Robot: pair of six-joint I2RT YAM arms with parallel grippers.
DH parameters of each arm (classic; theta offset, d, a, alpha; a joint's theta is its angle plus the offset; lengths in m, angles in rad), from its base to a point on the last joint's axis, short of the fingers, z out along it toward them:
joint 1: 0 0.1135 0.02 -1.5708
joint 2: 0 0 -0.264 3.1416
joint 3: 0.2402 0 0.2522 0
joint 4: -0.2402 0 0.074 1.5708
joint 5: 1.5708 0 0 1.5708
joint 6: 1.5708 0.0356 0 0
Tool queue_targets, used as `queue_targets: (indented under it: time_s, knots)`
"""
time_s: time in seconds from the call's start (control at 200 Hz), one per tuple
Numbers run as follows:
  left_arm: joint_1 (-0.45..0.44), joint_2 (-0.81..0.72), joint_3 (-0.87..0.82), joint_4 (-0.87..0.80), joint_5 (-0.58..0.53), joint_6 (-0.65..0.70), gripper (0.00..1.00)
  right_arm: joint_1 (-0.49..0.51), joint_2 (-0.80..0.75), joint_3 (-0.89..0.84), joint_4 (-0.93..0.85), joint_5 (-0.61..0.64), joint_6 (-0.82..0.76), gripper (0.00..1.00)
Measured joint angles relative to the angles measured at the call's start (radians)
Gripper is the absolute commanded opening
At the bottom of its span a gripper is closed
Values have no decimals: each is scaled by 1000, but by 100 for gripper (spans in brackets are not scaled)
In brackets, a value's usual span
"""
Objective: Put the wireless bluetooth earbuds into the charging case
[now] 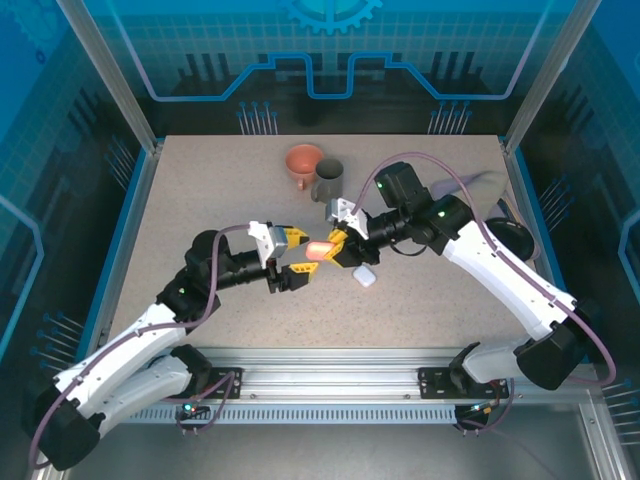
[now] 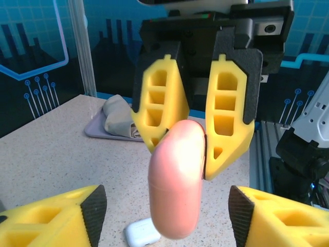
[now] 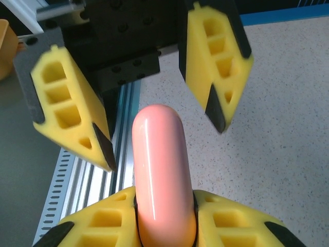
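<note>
- The pink case (image 1: pixel 320 249) is held in the air above the middle of the table (image 1: pixel 200 180), lying roughly level between the two arms. It looks shut, and I cannot tell whether any earbuds are already inside.
- The step in hand looks like getting a secure hold on the shut case so its lid can be lifted. Nothing can go in until it is open.
- To do this well, one end should be pinned firmly while the other gripper takes the lid half. The shell is glossy and rounded, so it will likely slide out of a pinch near its tip; a hold further along the body would be safer.
- I would pull the lid gently along its hinge line. A twist could flick the case out and drop it.
- The right gripper (image 1: pixel 338 245) is clamped narrow on one end of the pink case, with a pad pressed against each side.
- The left gripper (image 2: pixel 167 211) is spread wide, one finger on each side of the case's free end. Neither finger touches it, so it holds nothing.
- A white case (image 1: pixel 365 277) lies shut on the table, near and just below the held one.
- Two cups, one salmon (image 1: pixel 303 162) and one grey (image 1: pixel 327 180), stand touching at the far side of the table, well apart from the grippers.
</note>
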Motion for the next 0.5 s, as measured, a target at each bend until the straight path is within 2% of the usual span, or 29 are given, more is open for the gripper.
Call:
queue_targets:
  time_s: [0.305, 0.495]
  knots:
    - [0, -99, 7, -74, -59, 37, 87, -8, -1, -84, 1, 113, 69, 24]
    - [0, -187, 46, -107, -135, 57, 95, 0, 65, -103, 3, 181, 115, 24]
